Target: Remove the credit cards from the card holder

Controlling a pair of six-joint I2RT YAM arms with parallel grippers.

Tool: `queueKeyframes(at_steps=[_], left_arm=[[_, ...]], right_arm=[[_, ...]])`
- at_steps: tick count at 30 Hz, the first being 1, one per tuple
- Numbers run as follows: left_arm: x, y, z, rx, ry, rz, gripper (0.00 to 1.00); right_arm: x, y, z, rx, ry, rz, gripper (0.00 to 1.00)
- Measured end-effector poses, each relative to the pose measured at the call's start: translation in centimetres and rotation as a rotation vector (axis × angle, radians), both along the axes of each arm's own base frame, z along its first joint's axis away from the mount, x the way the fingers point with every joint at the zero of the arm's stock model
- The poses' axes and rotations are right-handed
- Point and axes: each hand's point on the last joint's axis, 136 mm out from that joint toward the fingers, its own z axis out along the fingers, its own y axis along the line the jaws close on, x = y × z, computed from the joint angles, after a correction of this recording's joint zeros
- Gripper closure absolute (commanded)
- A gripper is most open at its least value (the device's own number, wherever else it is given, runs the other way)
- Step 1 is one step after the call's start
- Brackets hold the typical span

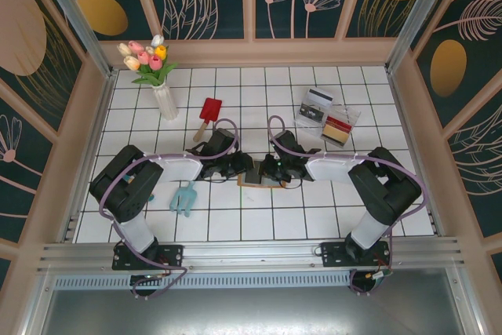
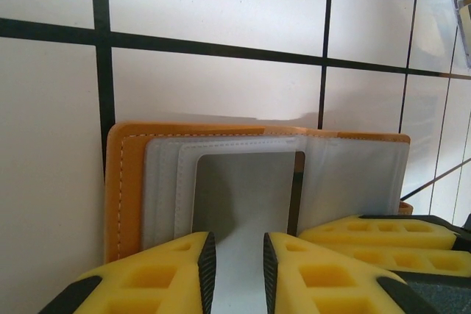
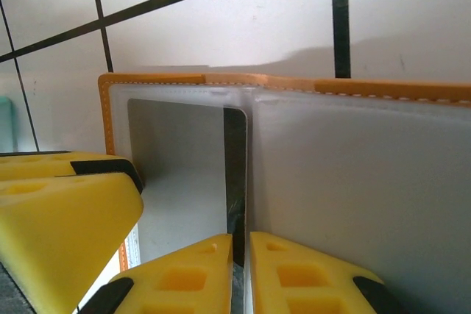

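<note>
Grip is not yet had: in the left wrist view the left fingers (image 2: 165, 273) stand narrowly apart, empty, over the near end of a thin grey rectangular credit card (image 2: 243, 189). It is seated in a clear pocket (image 2: 353, 174) of the flat orange-brown folding card holder (image 2: 124, 182) just beyond them. In the right wrist view the right fingers (image 3: 302, 273) are all but closed; whether the pocket seam is pinched cannot be told. From above, the card holder lies on the white tiled desk (image 1: 235, 225) beneath both. The card is judged light, stiff, slick; its exposed short end should be pinched.
</note>
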Motion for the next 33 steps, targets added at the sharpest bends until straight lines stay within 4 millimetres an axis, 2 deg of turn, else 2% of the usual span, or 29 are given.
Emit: queueKeyframes(at_steps=[12,25,30,33], left_arm=[[-0.1,-0.1,0.0,-0.008,-0.010,-0.002,0.69],[0.0,-0.1,0.2,-0.010,-0.025,0.001,0.63],[0.0,0.0,0.3,-0.006,-0.035,0.006,0.60],[0.0,0.0,0.3,-0.004,-0.037,0.007,0.61]], right_arm=[[0.0,0.2,-0.3,0.004,-0.004,0.018,0.80],[0.1,0.1,-0.4,0.000,-0.005,0.014,0.92],[0.3,-0.1,-0.1,-0.004,-0.022,0.019,0.92],[0.3,-1.0,-0.5,-0.019,-0.020,0.013,0.92]])
